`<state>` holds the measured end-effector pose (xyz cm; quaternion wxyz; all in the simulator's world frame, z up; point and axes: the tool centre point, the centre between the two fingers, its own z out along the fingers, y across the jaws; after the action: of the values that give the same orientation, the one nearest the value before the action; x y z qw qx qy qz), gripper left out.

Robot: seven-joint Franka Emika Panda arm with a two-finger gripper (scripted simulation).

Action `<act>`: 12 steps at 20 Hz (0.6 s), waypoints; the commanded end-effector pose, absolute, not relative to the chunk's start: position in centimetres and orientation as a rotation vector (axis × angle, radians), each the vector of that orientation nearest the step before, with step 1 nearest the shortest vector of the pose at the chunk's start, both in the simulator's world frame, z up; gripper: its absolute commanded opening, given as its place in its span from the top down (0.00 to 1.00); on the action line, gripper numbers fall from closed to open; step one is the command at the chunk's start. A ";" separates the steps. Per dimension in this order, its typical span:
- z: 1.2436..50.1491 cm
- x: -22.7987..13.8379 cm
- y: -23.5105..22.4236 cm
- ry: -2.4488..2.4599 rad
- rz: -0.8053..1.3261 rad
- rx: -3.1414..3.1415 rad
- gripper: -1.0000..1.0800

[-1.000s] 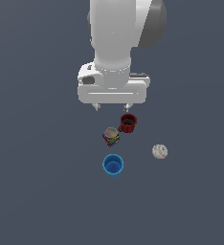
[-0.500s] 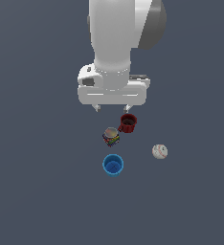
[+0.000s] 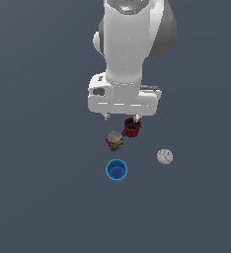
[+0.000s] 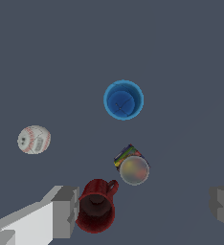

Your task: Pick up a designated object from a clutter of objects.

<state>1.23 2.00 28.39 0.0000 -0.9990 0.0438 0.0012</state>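
The white baseball with red stitching (image 3: 165,156) (image 4: 34,139) lies alone on the dark floor, toward the exterior view's right of the other items. My gripper (image 3: 122,117) (image 4: 145,208) hangs open above the clutter with nothing between its fingers. In the wrist view the dark red mug (image 4: 96,206) (image 3: 132,127) sits right beside one finger (image 4: 65,212). Near the mug is the small multicoloured can with a silver top (image 3: 114,141) (image 4: 131,166). The blue cup (image 3: 116,170) (image 4: 123,99) stands upright beyond the can. The baseball is well apart from the gripper.
The white arm and its hand (image 3: 123,99) hide the floor behind the mug in the exterior view. A plain dark grey floor (image 3: 48,197) surrounds the few items, with no edges or walls in view.
The hand has shifted slightly lower and toward the exterior view's right. The gripper stays open and the objects have not moved.
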 end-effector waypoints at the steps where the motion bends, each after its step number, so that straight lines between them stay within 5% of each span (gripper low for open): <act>1: 27.7 1.6 2.8 0.177 0.004 -3.137 0.04; 12: 23.1 3.5 8.4 0.434 0.001 -3.116 0.04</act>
<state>3.26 7.55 23.81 -0.0021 -0.9921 0.1254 0.0006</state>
